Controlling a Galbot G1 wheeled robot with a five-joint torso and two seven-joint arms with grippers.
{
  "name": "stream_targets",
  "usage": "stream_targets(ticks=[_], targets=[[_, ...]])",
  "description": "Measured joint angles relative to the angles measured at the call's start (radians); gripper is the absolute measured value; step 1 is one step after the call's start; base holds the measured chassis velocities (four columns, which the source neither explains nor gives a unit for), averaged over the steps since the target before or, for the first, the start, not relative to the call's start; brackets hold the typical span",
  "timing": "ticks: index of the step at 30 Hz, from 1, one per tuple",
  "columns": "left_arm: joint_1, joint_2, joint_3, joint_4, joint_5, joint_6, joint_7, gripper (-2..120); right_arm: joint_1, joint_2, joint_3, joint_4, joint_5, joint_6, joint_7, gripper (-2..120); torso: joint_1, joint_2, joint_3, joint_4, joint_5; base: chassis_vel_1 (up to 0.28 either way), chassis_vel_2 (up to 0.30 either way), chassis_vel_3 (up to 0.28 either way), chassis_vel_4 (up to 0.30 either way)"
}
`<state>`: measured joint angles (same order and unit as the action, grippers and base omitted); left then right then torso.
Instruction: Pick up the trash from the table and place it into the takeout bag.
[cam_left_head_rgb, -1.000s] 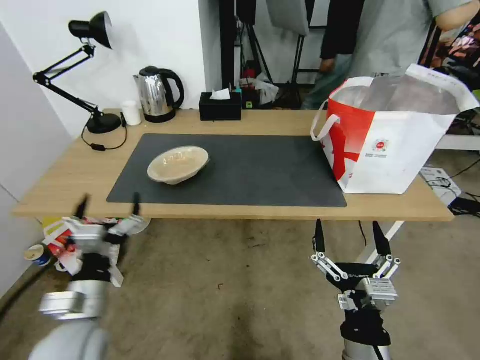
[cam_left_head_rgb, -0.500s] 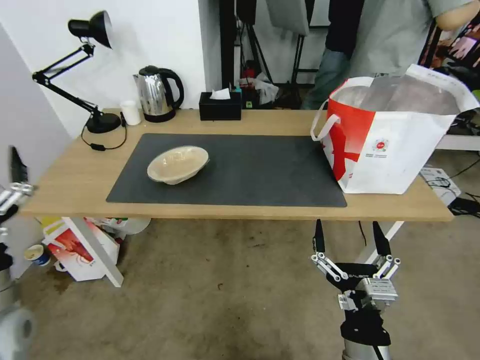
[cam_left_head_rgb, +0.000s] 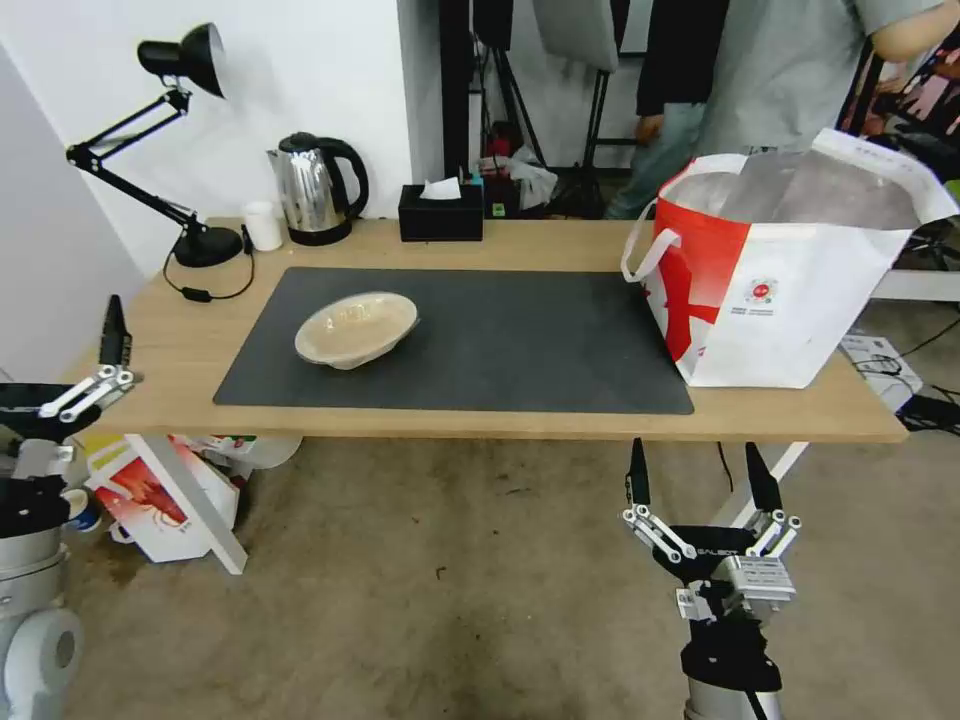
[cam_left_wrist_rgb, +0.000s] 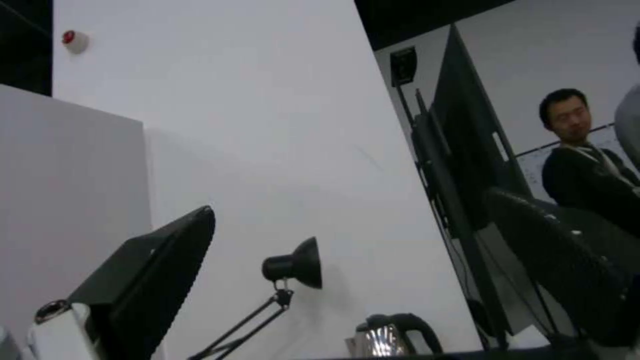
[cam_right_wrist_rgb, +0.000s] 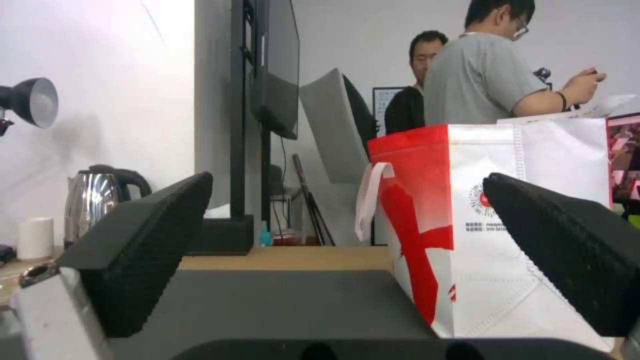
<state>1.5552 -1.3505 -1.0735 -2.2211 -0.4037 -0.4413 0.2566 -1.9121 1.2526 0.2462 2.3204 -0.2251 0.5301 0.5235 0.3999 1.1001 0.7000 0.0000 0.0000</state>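
— Beige, that was the one bit of trash I could see: the shallow beige bowl (cam_left_head_rgb: 356, 328), sitting on the dark mat (cam_left_head_rgb: 480, 340) toward the left of the table (cam_left_head_rgb: 800, 410), with nothing touching it.

— And the arms?

— The left gripper (cam_left_head_rgb: 75, 365) hung off the table's left end, high above the top, well apart from the bowl. Its fingers stood wide apart in the left wrist view, holding nothing. I'd guess it was placed there to come in over the edge. The right gripper (cam_left_head_rgb: 700, 478) waited low in front of the table, fingers spread, empty too.

— Where was the bag?

— The takeout bag (cam_left_head_rgb: 790, 300) stood upright on the right end, mouth open, red panel facing the bowl; sensible, since things get dropped in from above.

— Anything already in it?

— Couldn't tell. Only silvery lining showed; the bottom was hidden. One finger of the left gripper was cut off at the head view's edge as well.
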Motion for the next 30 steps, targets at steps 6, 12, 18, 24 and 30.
stream_targets(ticks=[6,12,18,24,30], targets=[[-0.004,0.01,0.025,0.012,-0.003,0.007,0.026,100,0.0,0.0,0.0,0.0,0.0,0.0,0.0,100,0.0,0.0,0.0,0.0,0.0,0.0,0.0,0.0,0.0],[-0.007,0.037,0.03,0.025,-0.009,0.018,0.051,100,0.0,0.0,0.0,0.0,0.0,0.0,0.0,100,0.0,0.0,0.0,0.0,0.0,0.0,0.0,0.0,0.0],[0.001,0.148,0.019,0.025,-0.052,0.057,0.058,100,0.0,0.0,0.0,0.0,0.0,0.0,0.0,100,0.0,0.0,0.0,0.0,0.0,0.0,0.0,0.0,0.0],[0.005,0.205,0.018,0.023,-0.079,0.081,0.058,100,0.0,0.0,0.0,0.0,0.0,0.0,0.0,100,0.0,0.0,0.0,0.0,0.0001,0.0,0.0,0.0,0.0],[-0.003,0.225,0.027,0.038,-0.095,0.09,0.059,100,0.0,0.0,0.0,0.0,0.0,0.0,0.0,100,0.0,0.0,0.0,0.0,-0.0001,0.0,0.0,0.0,0.0]])
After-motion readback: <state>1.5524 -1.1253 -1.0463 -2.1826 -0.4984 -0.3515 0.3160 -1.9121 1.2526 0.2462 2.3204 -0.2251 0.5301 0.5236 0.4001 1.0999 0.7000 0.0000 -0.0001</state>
